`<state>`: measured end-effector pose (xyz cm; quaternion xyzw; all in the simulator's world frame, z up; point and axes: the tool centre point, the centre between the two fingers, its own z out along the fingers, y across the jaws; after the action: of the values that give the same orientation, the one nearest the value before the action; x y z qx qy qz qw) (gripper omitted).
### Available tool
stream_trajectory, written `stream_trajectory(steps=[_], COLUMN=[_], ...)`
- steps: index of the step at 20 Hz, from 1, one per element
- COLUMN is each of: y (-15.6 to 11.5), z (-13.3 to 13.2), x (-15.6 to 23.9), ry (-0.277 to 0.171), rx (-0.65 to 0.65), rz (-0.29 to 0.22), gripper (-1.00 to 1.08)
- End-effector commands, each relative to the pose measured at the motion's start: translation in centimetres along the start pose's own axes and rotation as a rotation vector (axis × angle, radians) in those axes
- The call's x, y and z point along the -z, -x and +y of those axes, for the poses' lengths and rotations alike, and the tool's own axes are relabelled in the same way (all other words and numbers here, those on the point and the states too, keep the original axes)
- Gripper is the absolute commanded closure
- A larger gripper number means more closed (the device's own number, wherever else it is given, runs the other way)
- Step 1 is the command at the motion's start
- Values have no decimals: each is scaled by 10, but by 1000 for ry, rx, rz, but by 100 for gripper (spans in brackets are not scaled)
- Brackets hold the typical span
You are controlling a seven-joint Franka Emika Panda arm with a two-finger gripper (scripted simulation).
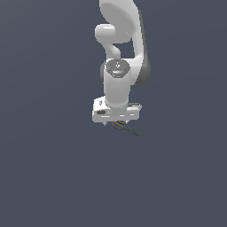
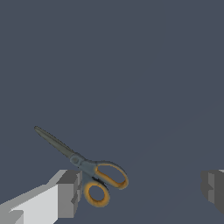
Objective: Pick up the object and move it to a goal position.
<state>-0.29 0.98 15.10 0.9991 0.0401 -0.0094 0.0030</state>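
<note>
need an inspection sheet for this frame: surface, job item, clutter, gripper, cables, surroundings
Surface: plain dark grey floor, no marks seen.
Job's things: scissors, closed, grey blades, orange handle loops, lying flat; in the exterior view they poke out from under the gripper toward the exterior view's right.
Clutter: nothing seen.
Grippers: gripper open, low over the scissors; one finger sits right by the handle loops, the other far across; contact cannot be told.
Cables: nothing seen.
Surroundings: only the white arm; no goal marker seen.
</note>
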Motion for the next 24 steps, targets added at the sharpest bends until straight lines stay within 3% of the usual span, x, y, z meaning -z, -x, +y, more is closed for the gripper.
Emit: stream_trajectory(steps=[1, 16, 24], y=[2, 25, 36], z=[-4, -53, -71], x=[-7, -70, -89], ry=[2, 7, 3], rx=[42, 492, 646], rz=[0, 12, 18], gripper=[-92, -92, -92])
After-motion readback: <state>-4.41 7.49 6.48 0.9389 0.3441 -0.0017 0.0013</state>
